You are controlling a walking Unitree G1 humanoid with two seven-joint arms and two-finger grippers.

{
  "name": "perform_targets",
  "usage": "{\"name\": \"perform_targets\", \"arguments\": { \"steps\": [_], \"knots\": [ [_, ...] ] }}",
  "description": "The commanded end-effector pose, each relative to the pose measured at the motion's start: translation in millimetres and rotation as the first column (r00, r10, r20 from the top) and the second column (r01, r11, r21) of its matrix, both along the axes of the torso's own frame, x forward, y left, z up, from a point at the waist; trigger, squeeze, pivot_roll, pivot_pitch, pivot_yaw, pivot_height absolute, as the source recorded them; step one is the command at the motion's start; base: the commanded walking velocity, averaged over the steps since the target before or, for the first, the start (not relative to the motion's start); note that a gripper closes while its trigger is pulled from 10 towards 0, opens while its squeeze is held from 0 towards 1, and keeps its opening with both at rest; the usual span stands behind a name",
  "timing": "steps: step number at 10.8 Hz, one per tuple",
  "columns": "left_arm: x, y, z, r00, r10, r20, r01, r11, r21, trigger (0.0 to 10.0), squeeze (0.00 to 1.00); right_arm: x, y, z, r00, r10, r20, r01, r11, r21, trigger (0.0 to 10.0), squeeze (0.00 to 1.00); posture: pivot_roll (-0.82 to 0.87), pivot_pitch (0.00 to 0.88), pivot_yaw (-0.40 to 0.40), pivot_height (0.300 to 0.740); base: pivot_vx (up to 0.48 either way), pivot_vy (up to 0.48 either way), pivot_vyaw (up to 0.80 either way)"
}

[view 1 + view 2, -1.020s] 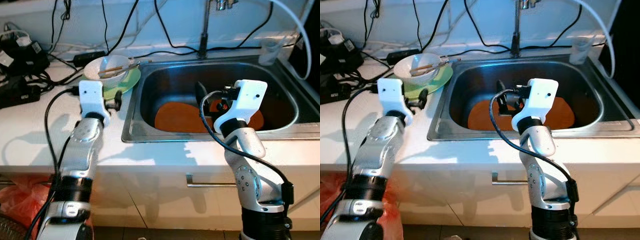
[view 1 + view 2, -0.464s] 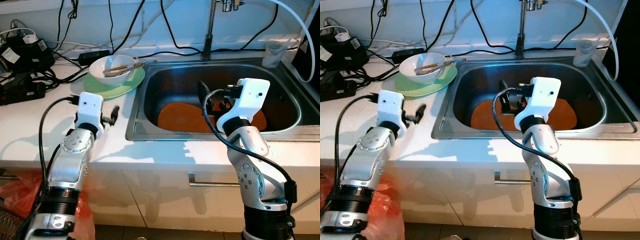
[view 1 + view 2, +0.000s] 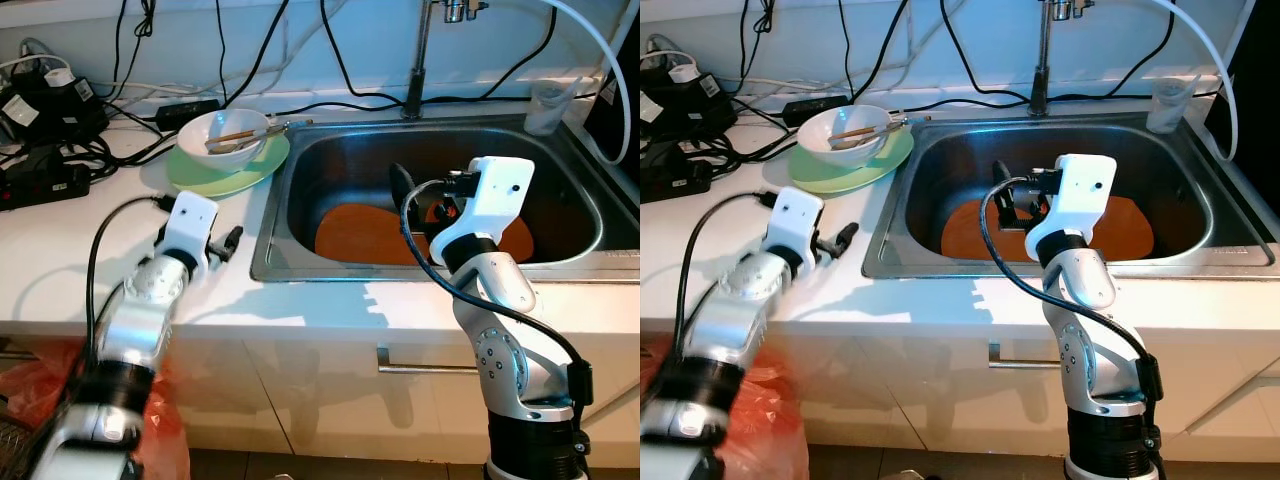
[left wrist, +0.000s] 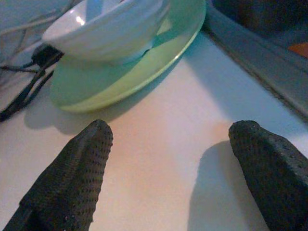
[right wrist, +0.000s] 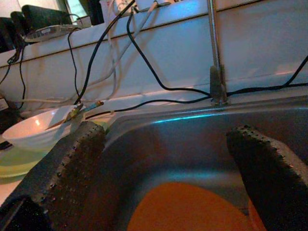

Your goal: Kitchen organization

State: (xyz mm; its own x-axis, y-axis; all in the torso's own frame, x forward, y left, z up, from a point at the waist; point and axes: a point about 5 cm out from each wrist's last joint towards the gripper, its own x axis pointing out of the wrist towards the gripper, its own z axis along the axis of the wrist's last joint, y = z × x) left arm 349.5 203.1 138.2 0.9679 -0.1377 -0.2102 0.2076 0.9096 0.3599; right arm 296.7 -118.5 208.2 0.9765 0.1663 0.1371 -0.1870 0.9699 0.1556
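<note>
Nearest, low over the white countertop (image 3: pixel 60 270), the left gripper (image 4: pixel 173 178), fingers spread wide and empty, aimed at the pale green round plate (image 4: pixel 120 82) just ahead, probably lined up to straddle its rim. On that plate, stacked for carrying as one, a white ceramic bowl (image 3: pixel 235 135) with wooden chopsticks (image 3: pixel 240 137) resting across it, close beside the edge of the stainless steel sink (image 3: pixel 262 262). Over the basin, the right gripper (image 5: pixel 168 178), likewise wide open with nothing held, poised above a flat orange-brown board (image 3: pixel 365 235) lying on the sink floor, seemingly left there for washing. Farther back, a chrome tap (image 3: pixel 415 60), black cables (image 3: pixel 60 120) along the wall, and a clear plastic cup (image 3: pixel 545 105) at the sink's far corner.
</note>
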Motion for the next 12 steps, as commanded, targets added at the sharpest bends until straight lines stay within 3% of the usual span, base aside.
{"name": "perform_targets", "arguments": {
  "steps": [1,4,7,12],
  "knots": [
    [1.8,3.3,1.5,1.000,-0.014,-0.001,0.014,0.999,0.033,10.0,0.00,-0.9,4.2,1.1,1.000,0.020,-0.002,-0.020,1.000,0.003,10.0,0.00,0.00,0.000,0.103,0.740,0.000,0.000,0.00],
    [11.8,17.4,1.7,1.000,-0.003,0.001,0.003,0.994,0.107,10.0,0.00,-5.8,4.0,1.2,1.000,0.020,-0.001,-0.021,1.000,-0.001,10.0,0.00,-0.02,0.000,0.109,0.740,0.000,0.000,0.00],
    [15.1,21.1,-2.4,0.998,-0.053,-0.034,0.059,0.973,0.223,10.0,0.00,-9.8,3.3,0.4,1.000,0.019,-0.007,-0.019,1.000,-0.006,10.0,0.00,-0.03,0.000,0.109,0.740,0.000,0.000,0.00],
    [27.6,21.5,5.7,0.996,-0.086,-0.010,0.084,0.927,0.366,10.0,0.00,-11.2,2.0,3.9,1.000,0.012,-0.007,-0.012,1.000,-0.012,10.0,0.00,-0.04,0.000,0.112,0.740,0.000,0.000,0.00]
  ]
}}
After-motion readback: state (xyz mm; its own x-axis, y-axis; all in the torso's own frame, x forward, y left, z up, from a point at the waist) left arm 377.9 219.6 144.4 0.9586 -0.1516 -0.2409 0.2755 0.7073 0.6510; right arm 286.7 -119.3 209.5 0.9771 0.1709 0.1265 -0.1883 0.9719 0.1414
